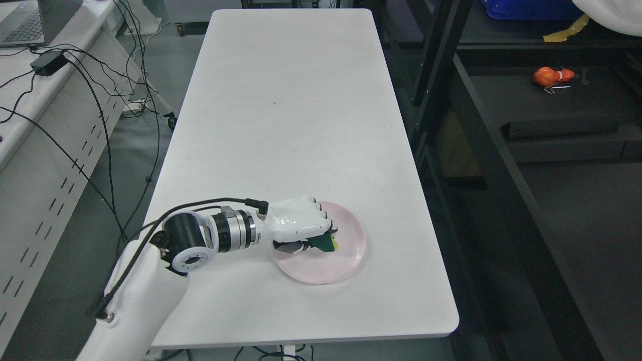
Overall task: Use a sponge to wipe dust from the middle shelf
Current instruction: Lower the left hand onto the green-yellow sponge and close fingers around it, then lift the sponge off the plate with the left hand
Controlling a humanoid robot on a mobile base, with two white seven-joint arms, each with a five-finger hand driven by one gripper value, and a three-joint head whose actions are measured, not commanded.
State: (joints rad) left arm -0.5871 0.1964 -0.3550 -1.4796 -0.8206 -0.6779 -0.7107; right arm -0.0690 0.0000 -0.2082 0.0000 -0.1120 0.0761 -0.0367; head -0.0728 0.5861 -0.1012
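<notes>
A pink round plate (346,253) lies near the front right of the white table (281,115). My left hand (301,223) reaches over the plate from the lower left, its fingers curled around a green and yellow sponge (325,244). Only a small corner of the sponge shows below the fingers. At the right stands a dark shelf rack (551,125), whose flat shelf surface lies beside the table. My right arm is out of view.
An orange object (551,76) and small metal bits lie on the dark shelf at the upper right. A blue bin (526,9) sits on a higher level. A second bench with a laptop (30,22) and cables stands at the left.
</notes>
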